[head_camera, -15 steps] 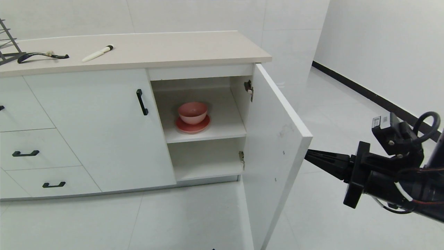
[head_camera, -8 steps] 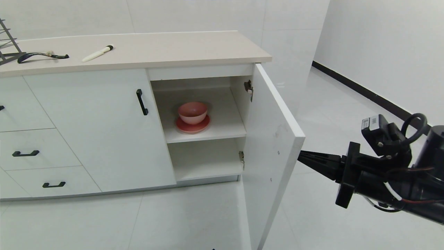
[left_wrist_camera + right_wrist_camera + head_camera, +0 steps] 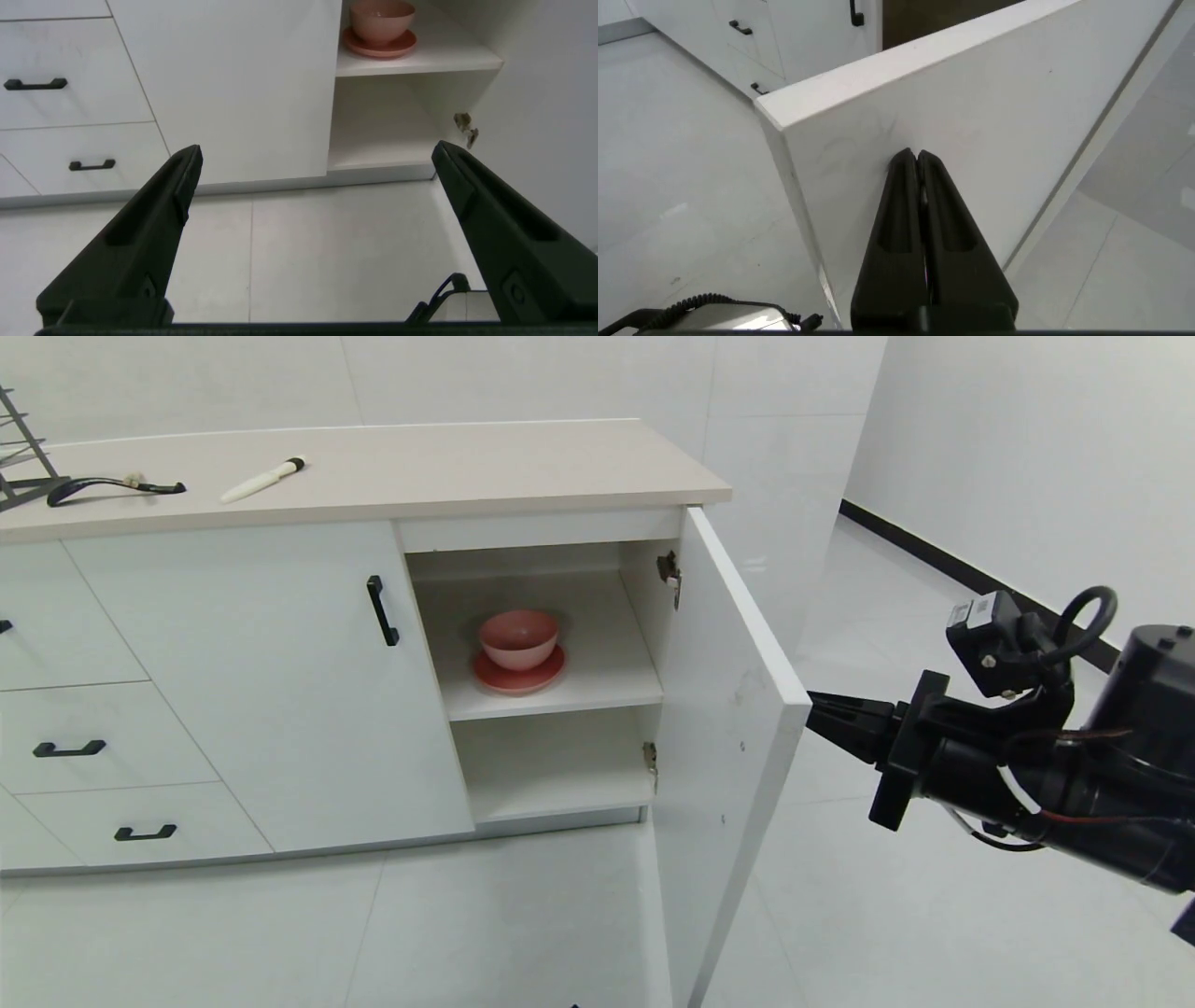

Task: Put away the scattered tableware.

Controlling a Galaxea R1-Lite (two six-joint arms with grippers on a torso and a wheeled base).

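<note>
pink bowl [image 3: 518, 637] sits on its plate [image 3: 519, 678] on the cabinet shelf [image 3: 607, 674]; right pincer [image 3: 917, 161], pressed together, rests against the open door [image 3: 728, 728], seemingly to push it shut; left pincer [image 3: 318, 154] spread.

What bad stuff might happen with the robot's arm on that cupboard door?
The shut right gripper touches the smooth door near its free edge with just its tips, so it might slip off. If the door swings shut hard, the bowl sitting on the plate inside may rattle. Also, a white utensil lies on the counter, so shutting now might leave it out.
</note>
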